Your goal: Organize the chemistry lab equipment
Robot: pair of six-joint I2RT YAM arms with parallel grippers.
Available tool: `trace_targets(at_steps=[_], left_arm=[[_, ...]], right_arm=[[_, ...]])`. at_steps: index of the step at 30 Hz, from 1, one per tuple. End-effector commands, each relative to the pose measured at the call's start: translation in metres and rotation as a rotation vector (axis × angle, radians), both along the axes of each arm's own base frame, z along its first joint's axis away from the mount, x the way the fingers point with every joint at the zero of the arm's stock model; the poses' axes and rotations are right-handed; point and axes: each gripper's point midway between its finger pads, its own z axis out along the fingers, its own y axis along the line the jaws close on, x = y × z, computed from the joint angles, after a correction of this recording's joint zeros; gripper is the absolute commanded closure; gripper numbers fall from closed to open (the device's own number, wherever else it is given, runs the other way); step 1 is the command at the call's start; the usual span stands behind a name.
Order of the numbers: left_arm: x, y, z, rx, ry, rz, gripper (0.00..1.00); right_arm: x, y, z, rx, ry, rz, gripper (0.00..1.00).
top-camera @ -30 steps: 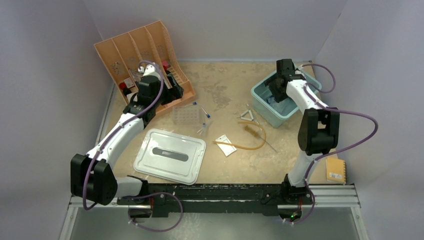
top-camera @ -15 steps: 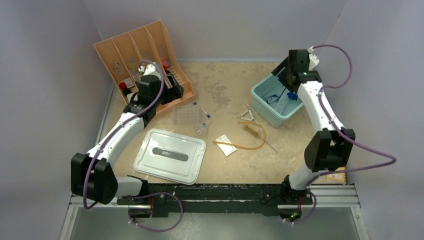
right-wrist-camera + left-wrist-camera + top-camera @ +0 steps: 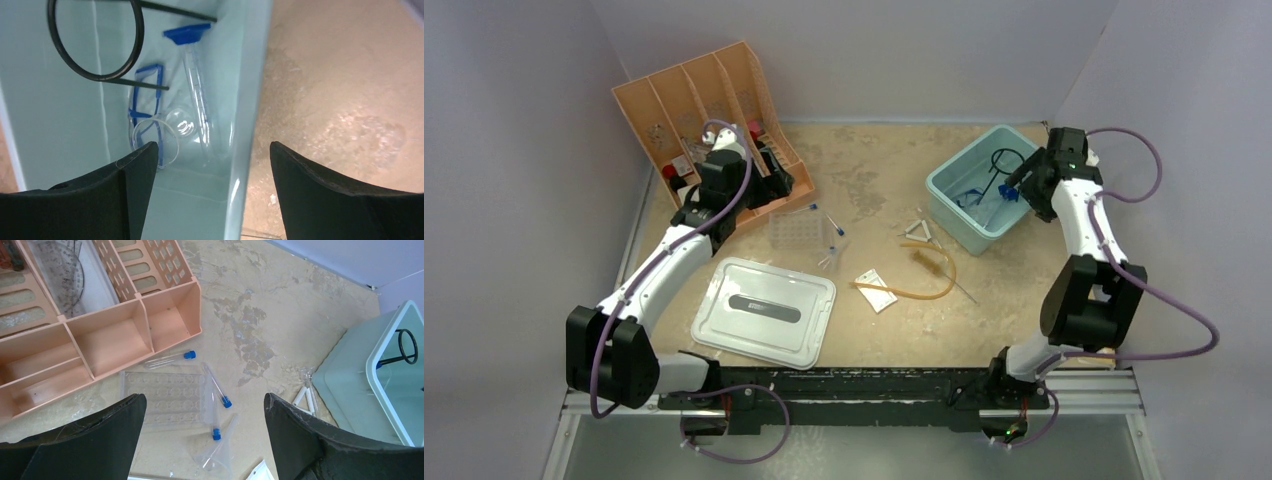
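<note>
The clear tube rack (image 3: 796, 232) lies mid-table, with blue-capped thin tubes (image 3: 836, 228) beside it. The amber hose (image 3: 924, 288), the wire triangle (image 3: 917, 232) and the small white packet (image 3: 876, 290) lie to its right. The black wire ring (image 3: 1006, 160) and blue tools (image 3: 982, 195) sit inside the teal bin (image 3: 946, 212). My left gripper (image 3: 769, 172) is open and empty over the peach organizer's front; its view shows the rack (image 3: 162, 397), tubes (image 3: 218, 387) and a clear funnel (image 3: 222, 447). My right gripper (image 3: 1022, 178) is open and empty above the bin's right wall (image 3: 250, 100), with the ring (image 3: 95, 40) and a blue-capped tube (image 3: 197, 85) below it.
The peach slotted organizer (image 3: 704, 110) stands at the back left. The pale grey lid (image 3: 764, 310) lies at the front left. A tan notebook (image 3: 1094, 340) lies at the front right edge. Walls close in the left, back and right sides.
My right gripper has risen out of the teal bin and swung right, to the bin's right side. The black ring now lies in the bin. The left arm has not moved.
</note>
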Motion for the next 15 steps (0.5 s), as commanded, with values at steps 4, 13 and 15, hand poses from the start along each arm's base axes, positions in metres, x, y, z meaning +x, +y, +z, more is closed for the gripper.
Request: trace_targets(at_steps=[4,13,15], left_arm=[[0.005,-0.004,0.033,-0.03,-0.095,-0.012,0.13],[0.008,-0.002,0.039,-0.029,-0.103,0.002,0.13],[0.007,-0.001,0.039,-0.027,-0.103,0.006,0.13]], right_arm=[[0.042,0.027,-0.013,0.105,-0.046,0.234,0.23],[0.089,0.019,-0.012,-0.016,-0.107,0.43,0.35],[0.097,0.018,-0.011,-0.035,-0.126,0.464,0.37]])
